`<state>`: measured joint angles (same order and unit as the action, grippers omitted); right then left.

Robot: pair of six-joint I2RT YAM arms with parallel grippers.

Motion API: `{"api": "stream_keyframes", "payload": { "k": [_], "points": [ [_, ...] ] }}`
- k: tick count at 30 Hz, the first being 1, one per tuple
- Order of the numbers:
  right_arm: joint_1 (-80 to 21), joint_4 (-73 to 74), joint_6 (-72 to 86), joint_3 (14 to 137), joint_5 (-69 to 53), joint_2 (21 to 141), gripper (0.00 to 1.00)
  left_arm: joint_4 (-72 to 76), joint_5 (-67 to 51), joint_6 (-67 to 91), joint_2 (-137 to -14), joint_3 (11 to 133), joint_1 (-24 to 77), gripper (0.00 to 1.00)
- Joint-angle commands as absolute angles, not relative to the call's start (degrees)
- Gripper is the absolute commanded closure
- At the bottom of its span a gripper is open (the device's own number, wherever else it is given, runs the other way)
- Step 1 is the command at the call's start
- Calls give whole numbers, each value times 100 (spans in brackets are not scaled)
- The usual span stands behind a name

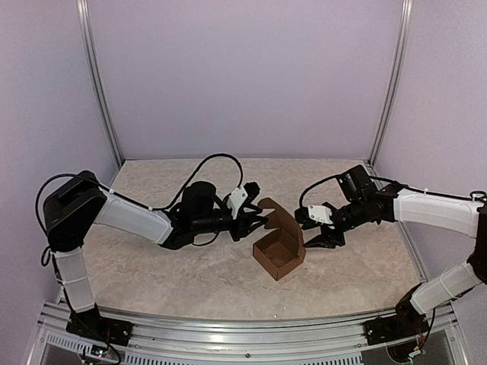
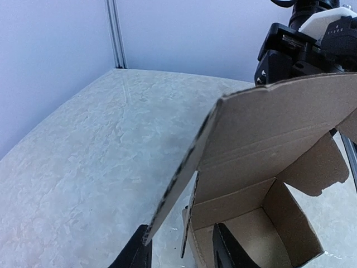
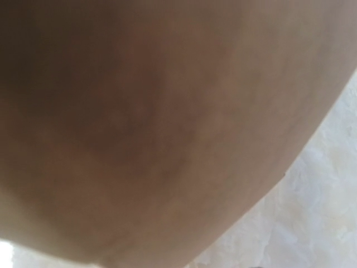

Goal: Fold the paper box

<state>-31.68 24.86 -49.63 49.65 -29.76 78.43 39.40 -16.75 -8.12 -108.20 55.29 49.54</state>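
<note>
Step in hand, as I read it: closing the lid. The plain brown cardboard paper box (image 1: 280,252) sits on the pale marble-pattern table (image 1: 175,266), just off centre toward 5 o'clock in the top view. Its walls are up and the tray is open with nothing inside. Its broad brown lid flap (image 1: 275,214) stands raised on the box's 1 to 2 o'clock side, tilted and not folded over. In the left wrist view the flap leans over the open tray. A rounded brown side tab (image 2: 322,167) sits at its far end, not tucked in as far as I can tell.

Your black left gripper (image 1: 256,223) is at 10 o'clock of the box, jaws moderately wide, straddling the flap's near edge. The left wrist view shows that edge touching one black finger (image 2: 134,257) with a gap to the other, so no pinch. Your black right gripper (image 1: 309,230) is at 2 o'clock of the box, touching or just beside the right wall. It is part open; the right wrist view is one brown blur of cardboard hard against the lens, fingers hidden.

Next move, my call: you need to push the flap over toward 7 to 8 o'clock with the right gripper from behind. The side tabs must go inside the walls, not outside. The box looks light and will likely slide if pushed unbraced. Front tuck not yet done.
</note>
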Motion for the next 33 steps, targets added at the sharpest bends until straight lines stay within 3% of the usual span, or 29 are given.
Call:
{"api": "stream_keyframes", "payload": {
  "k": [1, 5, 13, 33],
  "points": [
    [-3285, 2497, -4844, 4842, -3025, 7710, 47, 3997, -1988, -867, -11040, 5741, 4948, 69],
    [-3432, 2529, -4641, 4851, -3002, 7646, 45, 4017, -2151, -786, -11033, 5724, 4948, 87],
    [-3604, 2263, -4260, 4857, -2886, 7710, 45, 4073, -2323, -605, -11050, 5658, 4954, 100],
    [-4314, 1929, -4366, 4562, -2087, 7618, 50, 4843, -2024, -30, -10872, 4628, 5174, 100]
  ]
}}
